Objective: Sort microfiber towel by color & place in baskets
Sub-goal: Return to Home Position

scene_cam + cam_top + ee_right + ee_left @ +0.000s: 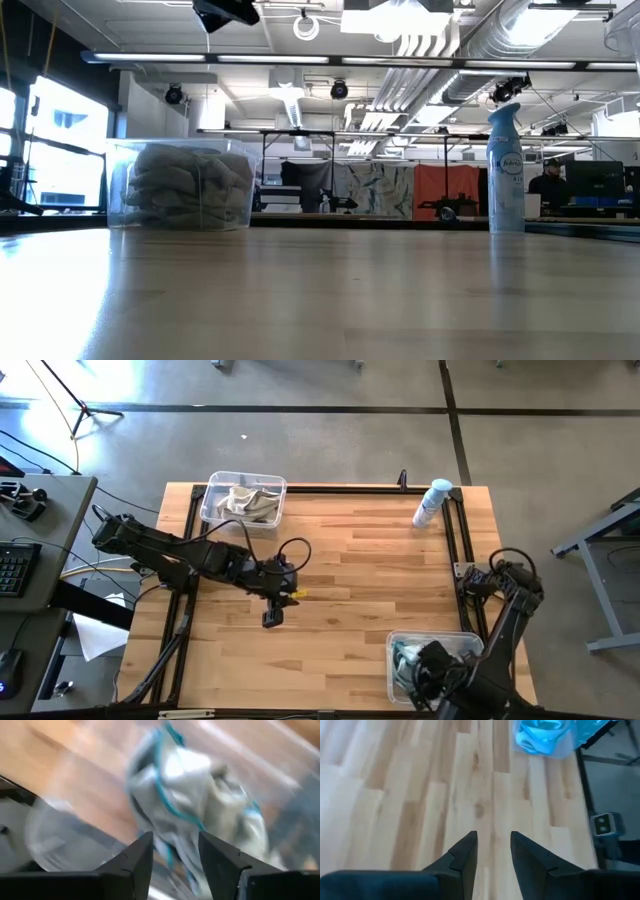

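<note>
You will find the beige towels (248, 502) heaped in the 11 o'clock basket (212, 482) and the blue towels (540, 732) in the 5 o'clock basket (393, 641).

The left gripper (493, 836) hovers mid-table, fingers narrowly parted and empty. The right gripper (175, 837) hangs over the 5 o'clock basket, fingers parted, gripping nothing.

Judgement: the cloths are light, limp and not fragile. Should you regrasp one, pinch a raised fold.

We saw a grey concrete floor (330, 445) crossed by dark tape lines (300, 408), and a grey desk (60, 530) with a keyboard (15, 565) beside the wooden table (380, 570). Beyond it, bright windows (60, 140), silver ceiling ducts (440, 50) and strip lights (300, 58) filled the room.
</note>
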You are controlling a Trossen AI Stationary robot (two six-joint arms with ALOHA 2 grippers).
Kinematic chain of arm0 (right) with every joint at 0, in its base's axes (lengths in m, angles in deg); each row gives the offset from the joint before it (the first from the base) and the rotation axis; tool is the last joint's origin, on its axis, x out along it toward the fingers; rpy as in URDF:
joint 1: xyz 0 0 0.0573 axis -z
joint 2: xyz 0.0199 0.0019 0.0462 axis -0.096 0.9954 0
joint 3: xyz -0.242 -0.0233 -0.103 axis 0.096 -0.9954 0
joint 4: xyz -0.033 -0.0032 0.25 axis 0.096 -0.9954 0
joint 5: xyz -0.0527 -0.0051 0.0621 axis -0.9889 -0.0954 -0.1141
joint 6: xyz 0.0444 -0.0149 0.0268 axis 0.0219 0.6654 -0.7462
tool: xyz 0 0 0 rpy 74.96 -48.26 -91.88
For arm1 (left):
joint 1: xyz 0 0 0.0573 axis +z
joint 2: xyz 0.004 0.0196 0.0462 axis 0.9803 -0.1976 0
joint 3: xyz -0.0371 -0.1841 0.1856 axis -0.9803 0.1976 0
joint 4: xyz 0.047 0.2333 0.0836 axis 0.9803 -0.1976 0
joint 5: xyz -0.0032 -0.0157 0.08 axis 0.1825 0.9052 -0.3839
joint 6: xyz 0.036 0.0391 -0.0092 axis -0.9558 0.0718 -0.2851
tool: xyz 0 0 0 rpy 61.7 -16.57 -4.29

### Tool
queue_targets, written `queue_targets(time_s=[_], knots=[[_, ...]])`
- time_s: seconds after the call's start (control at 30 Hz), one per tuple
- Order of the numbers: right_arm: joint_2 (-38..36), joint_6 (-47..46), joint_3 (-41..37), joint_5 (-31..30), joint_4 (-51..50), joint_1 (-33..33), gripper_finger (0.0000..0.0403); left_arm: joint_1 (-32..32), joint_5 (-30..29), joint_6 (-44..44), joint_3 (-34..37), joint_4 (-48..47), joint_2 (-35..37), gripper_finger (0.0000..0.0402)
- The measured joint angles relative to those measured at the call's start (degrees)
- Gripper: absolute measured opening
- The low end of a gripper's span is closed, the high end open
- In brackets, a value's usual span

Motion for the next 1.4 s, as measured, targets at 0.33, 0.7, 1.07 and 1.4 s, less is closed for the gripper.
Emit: queue_targets(time_s=[0.33,0.7,1.07,1.4], knots=[[0.0,14.3,3.1,-14.4,2.5,7.4,0.0012,-1.9,-7.1,-3.7,14.7,13.9,14.8,0.0007],[0.0,30.3,3.5,-14.0,6.2,18.3,0.0009,5.0,5.1,-20.1,47.5,47.0,43.0,0.0001],[0.0,39.7,3.5,-13.7,14.5,24.9,0.0001,7.8,4.7,-21.2,63.6,50.1,65.3,0.0000],[0.0,41.3,3.5,-13.6,14.4,27.0,0.0000,10.7,4.1,-20.3,69.0,43.1,81.2,0.0000]])
